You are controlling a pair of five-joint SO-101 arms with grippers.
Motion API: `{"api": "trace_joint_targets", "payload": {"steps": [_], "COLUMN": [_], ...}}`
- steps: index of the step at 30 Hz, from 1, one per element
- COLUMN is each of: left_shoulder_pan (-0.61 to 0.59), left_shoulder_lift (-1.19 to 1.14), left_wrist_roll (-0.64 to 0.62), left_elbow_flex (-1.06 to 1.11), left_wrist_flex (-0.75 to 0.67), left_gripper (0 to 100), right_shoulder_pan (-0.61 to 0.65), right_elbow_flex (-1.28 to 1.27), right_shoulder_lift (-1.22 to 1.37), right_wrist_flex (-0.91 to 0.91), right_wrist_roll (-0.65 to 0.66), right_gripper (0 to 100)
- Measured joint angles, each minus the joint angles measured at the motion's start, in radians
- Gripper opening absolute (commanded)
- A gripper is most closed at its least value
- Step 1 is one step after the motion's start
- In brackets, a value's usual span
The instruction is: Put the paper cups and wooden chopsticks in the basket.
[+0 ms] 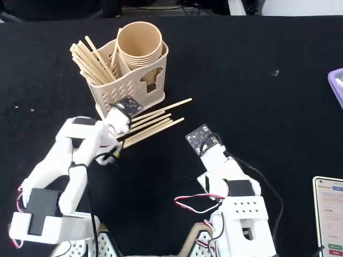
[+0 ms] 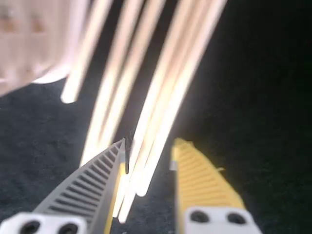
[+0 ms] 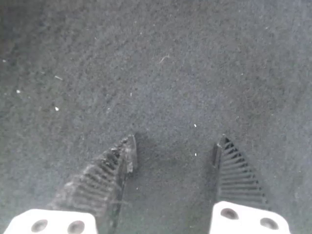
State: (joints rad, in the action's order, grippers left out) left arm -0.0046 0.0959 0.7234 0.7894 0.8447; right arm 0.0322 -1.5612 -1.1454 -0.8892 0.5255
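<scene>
Nearest, at the front of the black table (image 1: 268, 118): the left arm (image 1: 69, 155) and the right arm (image 1: 230, 184), both white, side by side. Off to the right, at the table's edge, a phone (image 1: 328, 214) with a lit screen.

Next out, the right tool (image 3: 175, 146): open, with dark ribbed jaws spread well apart and only bare black cloth between and beneath them. Hangs over the table to the right of the loose chopsticks (image 1: 155, 124), apart from them.

About level with it, the left tool (image 2: 147, 148): open as well, one grey jaw and one yellow, set on either side of the near ends of those loose chopsticks. Grey jaw right against the sticks, a slim gap on the yellow side. Not clamped.

Beyond the jaws, the loose chopsticks themselves: several pale wooden sticks, flat on the table, fanned slightly. Pointing away to the right, just in front of the basket (image 1: 128, 85).

Farther back, the basket: beige, slotted walls, upright, two compartments. In the left one, a bundle of chopsticks (image 1: 91, 61), leaning out over the left rim. In the right one, the paper cups (image 1: 139, 43), nested in a single stack, mouths up.

Farthest right, at the table's edge, a purple thing (image 1: 336, 83), cut off by the frame.
</scene>
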Motion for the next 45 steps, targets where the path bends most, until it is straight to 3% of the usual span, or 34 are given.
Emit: {"api": "trace_joint_targets", "payload": {"steps": [14,21,36,42,45], "left_shoulder_pan": [0.035,0.109,0.150,0.150,0.150], "left_shoulder_lift": [-0.003,0.003,0.327,0.328,0.328], "left_wrist_roll": [0.003,0.003,0.002,0.002,0.002], "left_elbow_flex": [-0.021,-0.008,0.204,0.213,0.213], "left_wrist_flex": [0.137,0.170,0.196,0.198,0.198], "left_gripper": [3,3,3,15,16], "right_shoulder_pan": [0.000,0.000,0.000,0.000,0.000], "right_elbow_flex": [0.000,0.000,0.000,0.000,0.000], "right_shoulder_lift": [0.000,0.000,0.000,0.000,0.000], "right_wrist_flex": [0.000,0.000,0.000,0.000,0.000], "right_wrist_roll": [0.000,0.000,0.000,0.000,0.000], "right_gripper": [25.4,25.4,25.4,25.4,25.4]}}
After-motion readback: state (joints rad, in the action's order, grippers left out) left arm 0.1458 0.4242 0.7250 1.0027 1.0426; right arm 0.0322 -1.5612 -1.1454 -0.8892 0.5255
